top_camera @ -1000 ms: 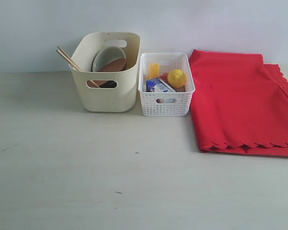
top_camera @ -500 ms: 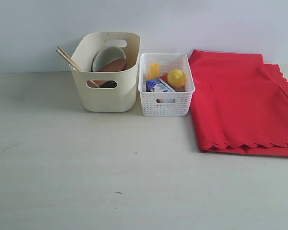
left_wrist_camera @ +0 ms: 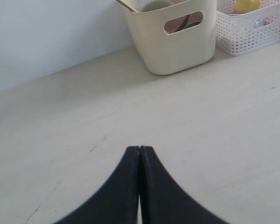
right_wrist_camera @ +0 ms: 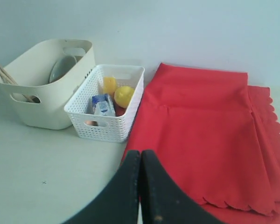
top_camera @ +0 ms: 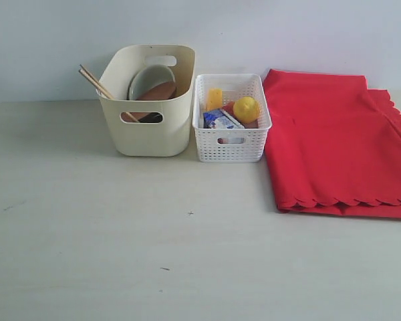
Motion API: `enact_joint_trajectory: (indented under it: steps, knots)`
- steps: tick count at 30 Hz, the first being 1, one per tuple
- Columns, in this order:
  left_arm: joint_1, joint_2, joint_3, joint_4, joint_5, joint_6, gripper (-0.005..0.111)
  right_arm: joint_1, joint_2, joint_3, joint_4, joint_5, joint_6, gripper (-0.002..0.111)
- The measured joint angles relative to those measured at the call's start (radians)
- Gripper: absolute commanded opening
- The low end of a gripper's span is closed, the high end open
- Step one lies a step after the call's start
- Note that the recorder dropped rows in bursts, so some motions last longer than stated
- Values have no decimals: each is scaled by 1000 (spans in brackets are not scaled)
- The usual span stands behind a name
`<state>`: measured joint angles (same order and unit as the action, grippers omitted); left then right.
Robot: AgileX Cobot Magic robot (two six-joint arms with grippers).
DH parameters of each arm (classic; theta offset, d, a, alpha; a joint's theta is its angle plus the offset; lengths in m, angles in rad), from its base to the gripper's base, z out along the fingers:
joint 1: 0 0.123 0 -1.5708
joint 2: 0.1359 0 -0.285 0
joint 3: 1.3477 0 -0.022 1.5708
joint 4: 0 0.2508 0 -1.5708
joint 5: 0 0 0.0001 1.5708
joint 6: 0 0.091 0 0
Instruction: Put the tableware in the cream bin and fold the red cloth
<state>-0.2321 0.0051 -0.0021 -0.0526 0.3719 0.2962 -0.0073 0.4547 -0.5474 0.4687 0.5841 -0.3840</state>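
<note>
Pressing tip to tip, the left fingers (left_wrist_camera: 128,186) hold nothing and hang over bare desk (left_wrist_camera: 60,140), well apart from the bin (left_wrist_camera: 172,42). The right fingers (right_wrist_camera: 126,191) are likewise closed and empty, held high, well back from the cloth (right_wrist_camera: 200,130). The cloth lies folded flat on the desk, just right of the basket (top_camera: 230,144). The bin stands just left of the basket and holds the bowl (top_camera: 147,79), plate (top_camera: 162,91) and chopsticks (top_camera: 93,80), which jut over its rim.

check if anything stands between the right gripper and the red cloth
Nothing visible does. The shut right gripper faces the cloth directly; the basket stands beside the cloth, off to one side.
</note>
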Motion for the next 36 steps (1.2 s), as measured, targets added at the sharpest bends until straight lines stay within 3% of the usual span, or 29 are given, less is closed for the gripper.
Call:
enact_joint_trajectory:
  steps: [14,31,36]
  knots:
    - [0,0,0,0,-2,0,0,0,-353,69,27,22,-54,0]
    - [0,0,0,0,-2,2,0,0,-369,96,-20,65,-70,0]
    - [0,0,0,0,-2,2,0,0,-369,228,-46,-45,-81,0]
